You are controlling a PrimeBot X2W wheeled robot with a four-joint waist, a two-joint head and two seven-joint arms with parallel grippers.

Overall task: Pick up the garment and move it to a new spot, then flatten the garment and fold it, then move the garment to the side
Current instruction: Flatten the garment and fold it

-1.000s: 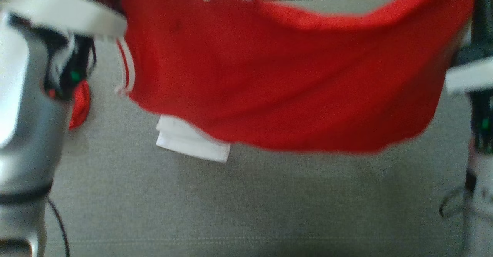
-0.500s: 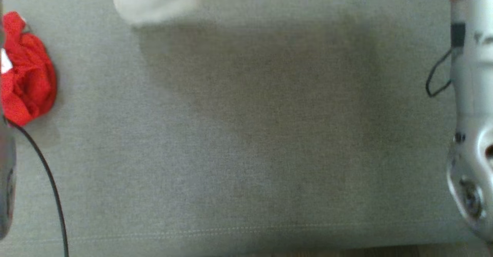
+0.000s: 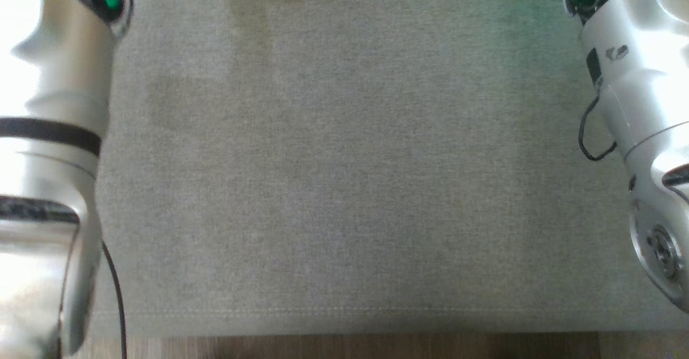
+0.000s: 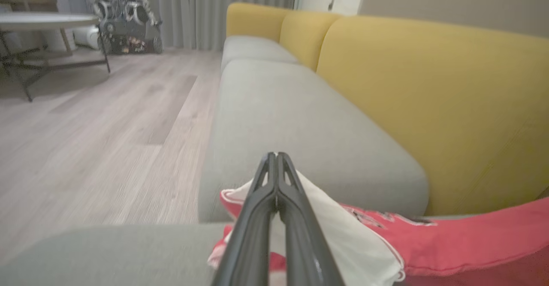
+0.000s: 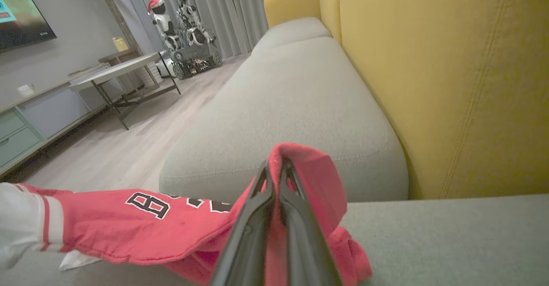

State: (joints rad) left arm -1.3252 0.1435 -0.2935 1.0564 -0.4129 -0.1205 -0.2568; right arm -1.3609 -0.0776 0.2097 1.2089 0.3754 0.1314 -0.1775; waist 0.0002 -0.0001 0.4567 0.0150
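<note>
Since a second ago the red garment [image 5: 128,230] has been carried farther back over the sofa seat [image 3: 344,187]. It is gripped, stretched between left pincer [image 4: 276,156] and right pincer [image 5: 276,162], so flattening is judged next.

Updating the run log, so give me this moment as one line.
left gripper: jaws shut on garment | right gripper: jaws shut on garment | garment: red, spanning between both grippers | surface: grey sofa seat
</note>
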